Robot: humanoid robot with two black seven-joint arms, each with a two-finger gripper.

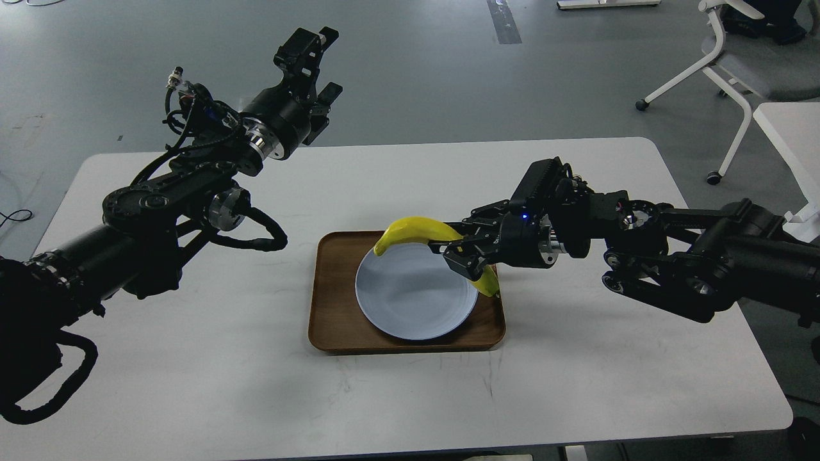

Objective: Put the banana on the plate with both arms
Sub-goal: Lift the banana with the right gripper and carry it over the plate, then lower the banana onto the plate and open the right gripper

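Observation:
The yellow banana (413, 229) hangs in my right gripper (462, 250), which is shut on its middle. It is held over the far right part of the pale blue-grey plate (410, 288); its stem end points left over the plate's far rim and its dark tip hangs over the tray's right edge. The plate lies bare on a brown wooden tray (330, 307) in the middle of the white table. My left gripper (314, 54) is raised high above the table's far left edge, far from the plate, its fingers apart and holding nothing.
The white table (576, 371) carries only the tray and plate. A white office chair (737, 57) and another white table's corner (791, 134) stand at the far right, beyond the table.

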